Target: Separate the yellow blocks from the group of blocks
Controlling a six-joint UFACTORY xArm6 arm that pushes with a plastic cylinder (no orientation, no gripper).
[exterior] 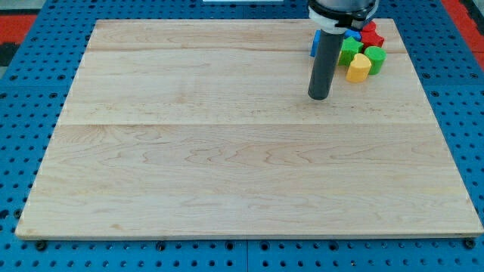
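A cluster of blocks sits at the view's top right of the wooden board. A yellow block with a rounded shape lies at the cluster's lower edge. Green blocks lie beside it, one to the upper left and one to the right. A red block is at the top and a blue block shows partly behind the rod. My tip rests on the board, just left of and below the yellow block, apart from it. The rod hides part of the cluster.
The board lies on a blue perforated table. The arm's dark mount hangs above the cluster at the view's top edge. Red surfaces show in the top corners.
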